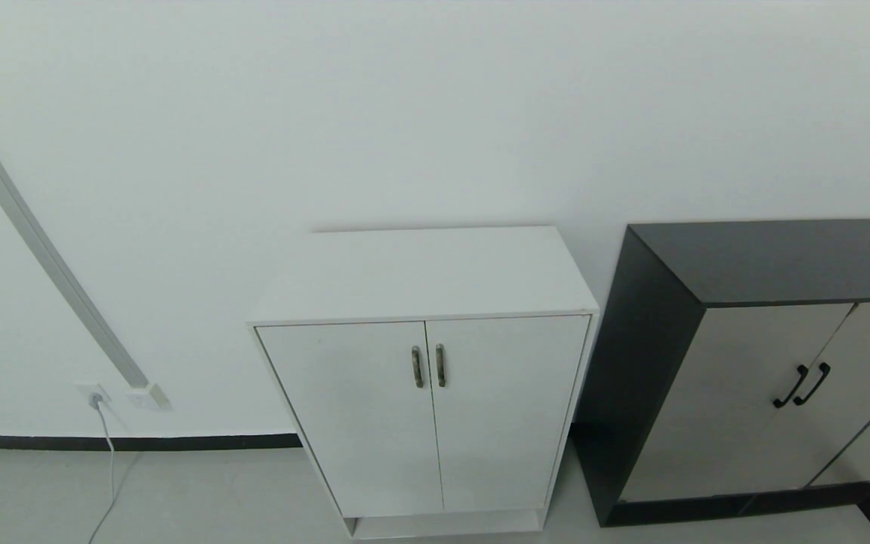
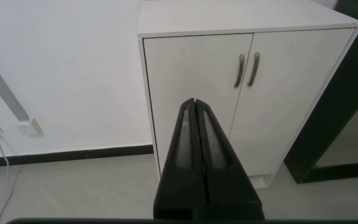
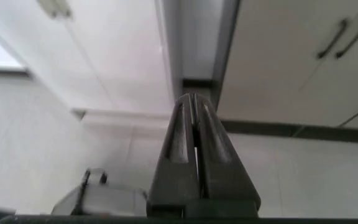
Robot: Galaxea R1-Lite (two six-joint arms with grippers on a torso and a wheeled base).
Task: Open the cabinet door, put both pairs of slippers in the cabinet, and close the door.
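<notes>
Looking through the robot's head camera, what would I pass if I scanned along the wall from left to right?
Wall socket → white cabinet, both doors shut → dark cabinet with grey doors.

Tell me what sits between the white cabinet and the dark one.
Nothing; the head view shows a narrow bare gap between white cabinet and dark cabinet.

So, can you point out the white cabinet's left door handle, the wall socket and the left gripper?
left door handle (image 1: 417, 367), head view, middle of the bar.
wall socket (image 1: 91, 392), head view, upper part of its plate.
left gripper (image 2: 195, 101), left wrist view, between its shut fingertips.
</notes>
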